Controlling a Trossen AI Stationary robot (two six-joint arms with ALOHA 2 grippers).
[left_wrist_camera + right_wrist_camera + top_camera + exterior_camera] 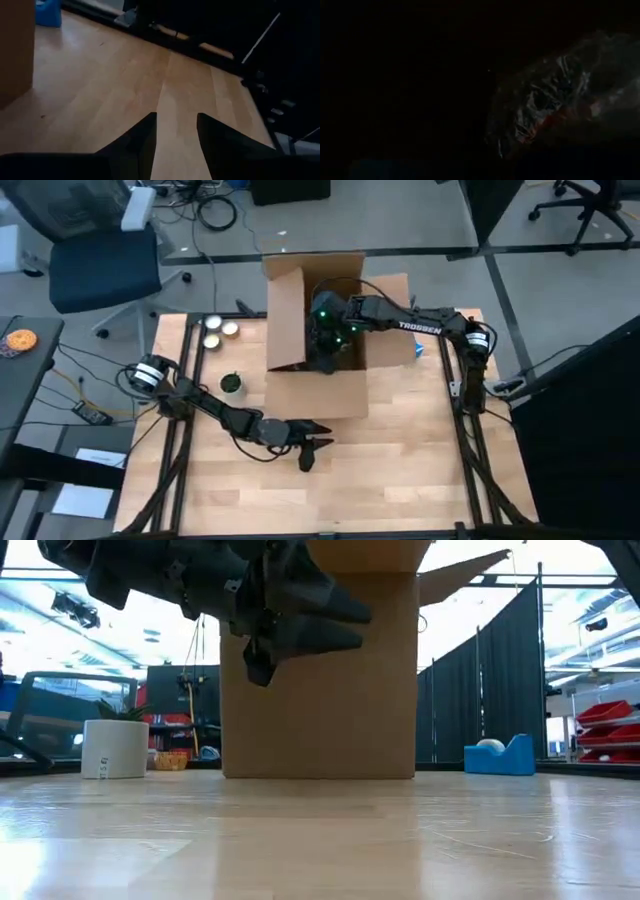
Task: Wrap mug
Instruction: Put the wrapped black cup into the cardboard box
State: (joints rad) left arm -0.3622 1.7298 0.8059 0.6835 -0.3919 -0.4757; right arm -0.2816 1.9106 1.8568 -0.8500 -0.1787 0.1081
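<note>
An open cardboard box (318, 330) stands in the middle of the table. My right arm reaches down into it from the right, and its gripper (326, 345) is deep inside. In the dark right wrist view a bundle in crinkled clear wrap (555, 112), with something reddish under the wrap, lies in the box. The mug itself does not show plainly. My left gripper (176, 131) hovers open above bare table in front of the box (322, 436), nothing between its fingers. In the low view it hangs well above the table (345, 625).
A small white pot with a plant (232, 384) stands left of the box. Two small round tins lie at the far left. A blue tape dispenser (418, 348) sits right of the box. The near half of the wooden table (400, 470) is bare.
</note>
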